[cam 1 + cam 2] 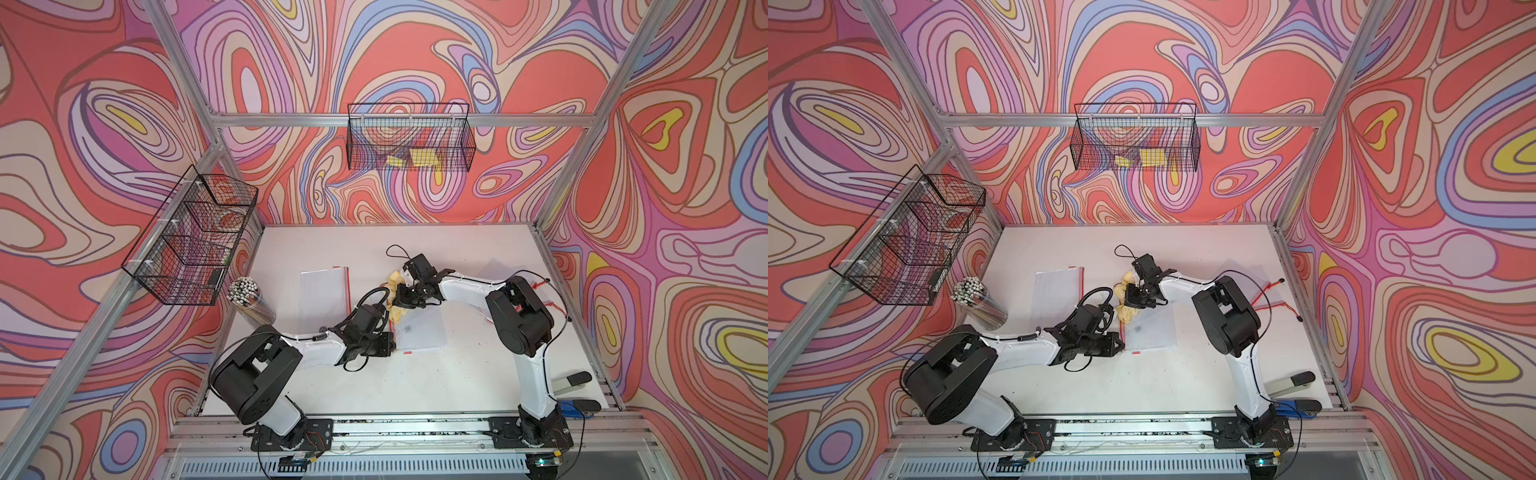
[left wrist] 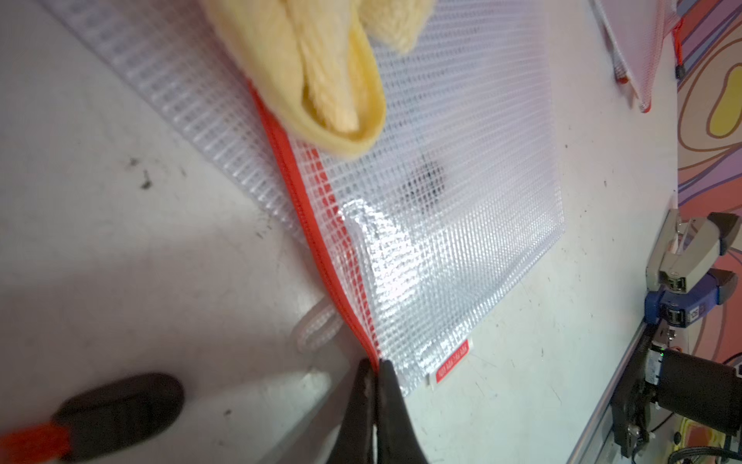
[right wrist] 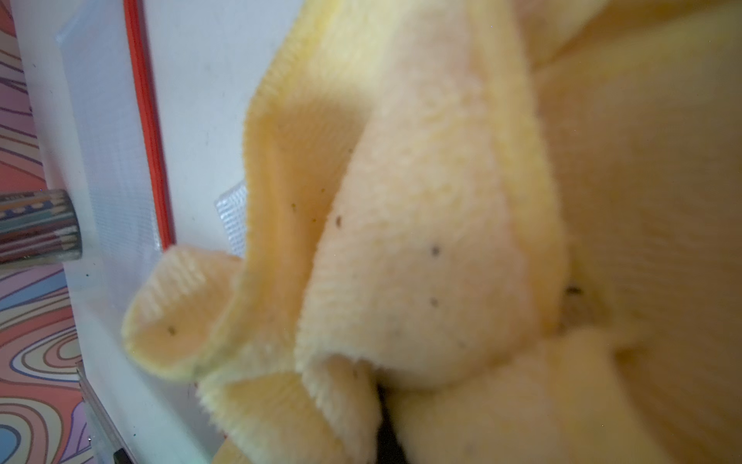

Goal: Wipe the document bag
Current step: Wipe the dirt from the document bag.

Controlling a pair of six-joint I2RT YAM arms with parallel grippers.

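Left wrist view: document bag (image 2: 461, 225) flat on bench (image 2: 120, 261), zipper corner pinched by closed left fingers (image 2: 395, 405). Clamped in closed right fingers (image 3: 386, 418), yellow cloth (image 2: 321, 80) hung over bag's zipper edge. Wiping judged in hand; next, cloth to be dragged over dark smudge (image 2: 427, 182) mid-bag.

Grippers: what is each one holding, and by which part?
Left gripper pinches the document bag at its red-zipper corner. Right gripper clamps the yellow cloth among its bunched folds; exact spot hidden.

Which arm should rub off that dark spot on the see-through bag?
The right arm: its jaws hold the yellow cloth right beside the spot. The left arm is busy pinching the bag's zipper corner.
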